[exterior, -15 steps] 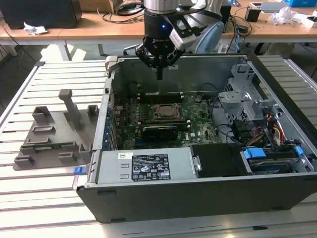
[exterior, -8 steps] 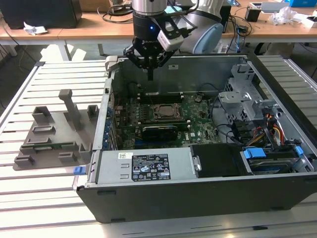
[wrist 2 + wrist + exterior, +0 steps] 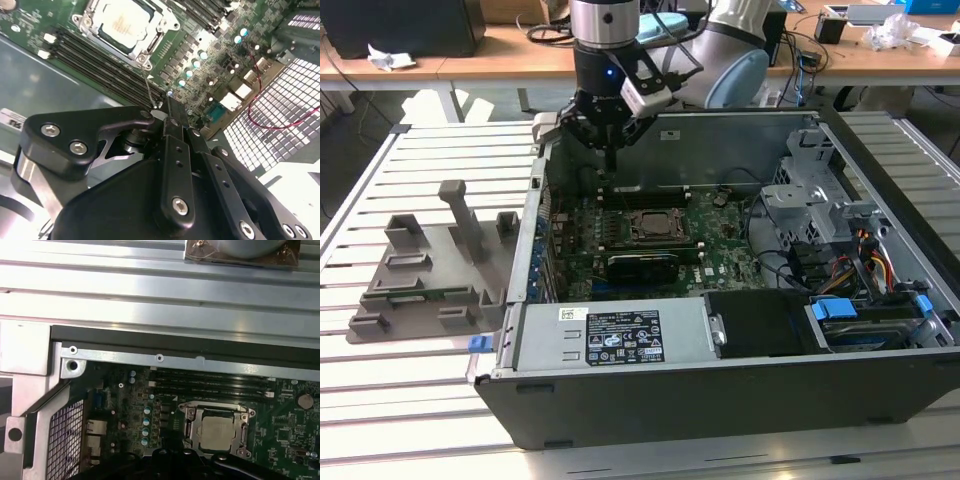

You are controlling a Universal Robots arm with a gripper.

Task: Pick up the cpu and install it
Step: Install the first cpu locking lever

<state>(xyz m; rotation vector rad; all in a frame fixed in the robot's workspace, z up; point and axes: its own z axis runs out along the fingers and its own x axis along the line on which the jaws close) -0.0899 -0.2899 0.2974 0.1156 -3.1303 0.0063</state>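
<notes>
End effector (image 3: 169, 104) clenched by memory slots (image 3: 100, 65); cpu (image 3: 217, 430) sits in socket (image 3: 189, 429) just beside; case wall (image 3: 720, 140) near.

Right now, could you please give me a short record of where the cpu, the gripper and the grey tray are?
cpu: lies flat in the socket, silver top up, in both wrist views
gripper: hangs over the motherboard beside the socket, apart from the cpu
grey tray: on the table, to the exterior view's left of the computer case
task state: cpu seated in the socket, not held
</notes>
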